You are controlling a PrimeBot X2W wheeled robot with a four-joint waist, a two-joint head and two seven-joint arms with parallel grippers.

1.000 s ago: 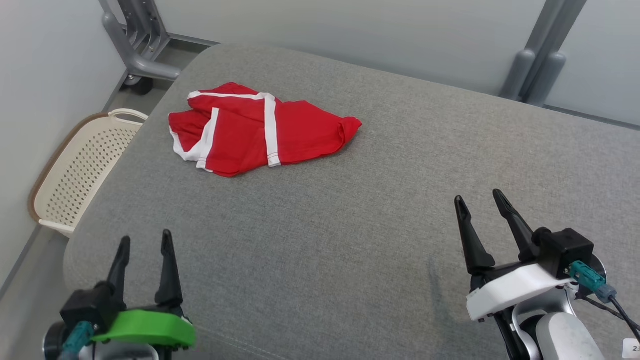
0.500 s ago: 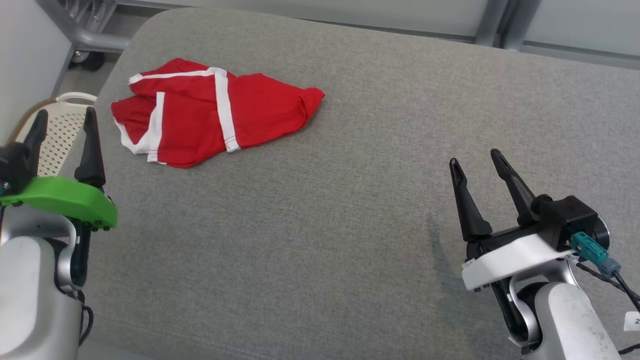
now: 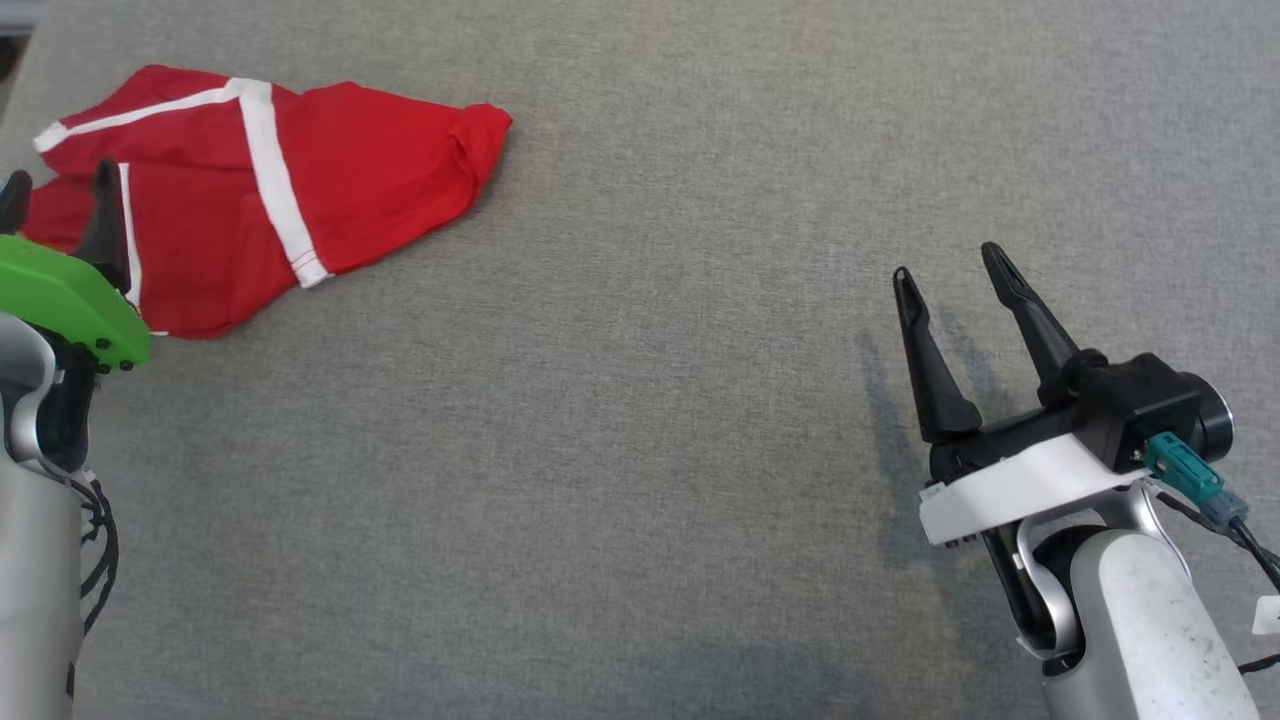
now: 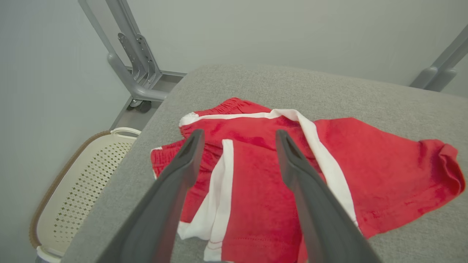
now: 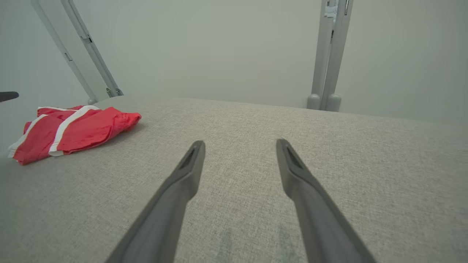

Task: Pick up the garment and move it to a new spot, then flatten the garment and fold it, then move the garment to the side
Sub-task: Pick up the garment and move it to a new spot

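Head view: my left pincer (image 3: pixel 60 195) stands at the picture's left edge, jaws spread wide and holding nothing. The garment (image 3: pixel 300 190), red shorts with white trim, lies crumpled directly ahead of its fingertips and spreads off to their right. Its long axis runs crosswise to my fingers. My right pincer (image 3: pixel 947 265) is equally wide open and empty, well apart from the cloth, with bare grey cushion (image 3: pixel 640 450) between them. The left arm is plainly the nearer one.

Left wrist view: the garment (image 4: pixel 365 157) sits under and beyond my left pincer (image 4: pixel 238 135). A white stripe runs up between the two fingers, and most of the red cloth stretches away to the right of the right-hand finger. I'd judge the tips are still well above the cloth. A pale basket (image 4: pixel 73 197) sits low to the left, off the cushion.

Right wrist view: my right pincer (image 5: pixel 239 144) points over empty cushion, and the garment (image 5: pixel 84 128) lies far off to the left of its fingers.
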